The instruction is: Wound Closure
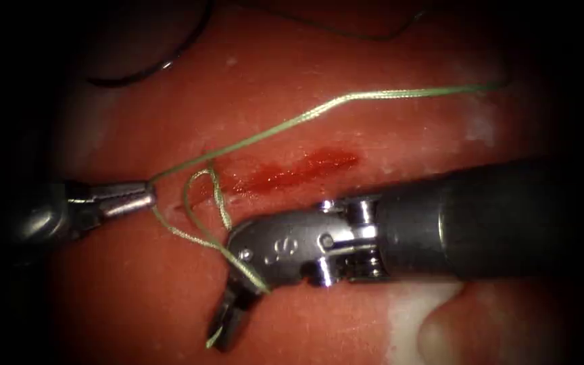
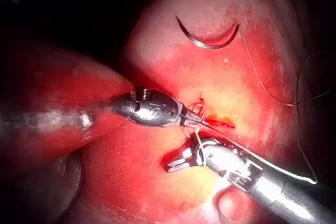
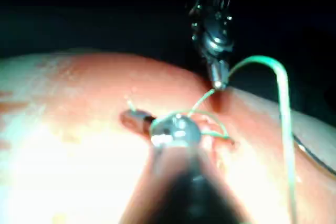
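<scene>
Gripping the green thread point(image 1: 319, 111) at the left end of the cut point(image 1: 292, 172), the left tool point(image 1: 136, 197) has its jaws closed on the strand where the long run toward the far right meets the short run into the loop, which I judge keeps that limb taut and lifted off the tissue point(image 1: 136, 304). The right tool point(image 1: 228, 324) lies across the near side of the cut with its wrist bent down; its jaws are closed on the short tail of thread, with a loose loop point(image 1: 204, 203) lying between the 2 tools, a layout that looks suited to knot work. The curved needle point(image 2: 207, 39) rests free on the tissue, well apart from both tools, held by neither and not in the tissue. Red fluid point(image 1: 305, 169) marks the cut. Count: 2 tools, 1 needle, 1 loop, 1 cut, 1 dark thread point(image 1: 150, 71) lying at the far side.
</scene>
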`<control>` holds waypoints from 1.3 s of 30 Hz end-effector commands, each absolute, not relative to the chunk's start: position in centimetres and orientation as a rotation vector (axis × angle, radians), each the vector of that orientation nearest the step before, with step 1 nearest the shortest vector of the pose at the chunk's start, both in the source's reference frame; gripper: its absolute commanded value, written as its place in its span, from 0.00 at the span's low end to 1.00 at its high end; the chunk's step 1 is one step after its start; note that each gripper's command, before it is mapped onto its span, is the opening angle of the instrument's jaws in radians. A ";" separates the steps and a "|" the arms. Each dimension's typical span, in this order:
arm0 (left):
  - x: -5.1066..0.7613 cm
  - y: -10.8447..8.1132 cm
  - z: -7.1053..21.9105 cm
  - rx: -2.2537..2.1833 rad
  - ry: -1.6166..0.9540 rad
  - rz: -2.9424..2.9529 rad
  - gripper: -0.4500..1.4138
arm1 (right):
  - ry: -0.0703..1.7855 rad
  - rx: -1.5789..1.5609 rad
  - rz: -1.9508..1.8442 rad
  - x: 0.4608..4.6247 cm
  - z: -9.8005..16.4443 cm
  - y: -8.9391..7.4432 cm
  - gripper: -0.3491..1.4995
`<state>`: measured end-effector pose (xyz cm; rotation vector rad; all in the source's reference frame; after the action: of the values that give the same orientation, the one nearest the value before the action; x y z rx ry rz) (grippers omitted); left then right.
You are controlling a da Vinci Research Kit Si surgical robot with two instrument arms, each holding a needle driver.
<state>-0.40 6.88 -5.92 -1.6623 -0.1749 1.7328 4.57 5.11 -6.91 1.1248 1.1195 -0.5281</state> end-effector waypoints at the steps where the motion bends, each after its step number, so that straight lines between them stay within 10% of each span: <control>1: -0.46 6.8 -5.9 -1.667 -0.184 1.735 0.05 | 1.153 1.115 -0.497 4.62 -6.9 5.2 0.00; 39: -1.11 4.9 -7.5 -1.774 -0.414 1.774 0.05 | 1.243 0.993 -0.183 4.71 -6.9 6.2 0.00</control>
<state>-1.05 4.96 -7.58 -1.7759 -0.4104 1.7754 4.62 6.16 -6.92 0.9947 1.2394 -0.1819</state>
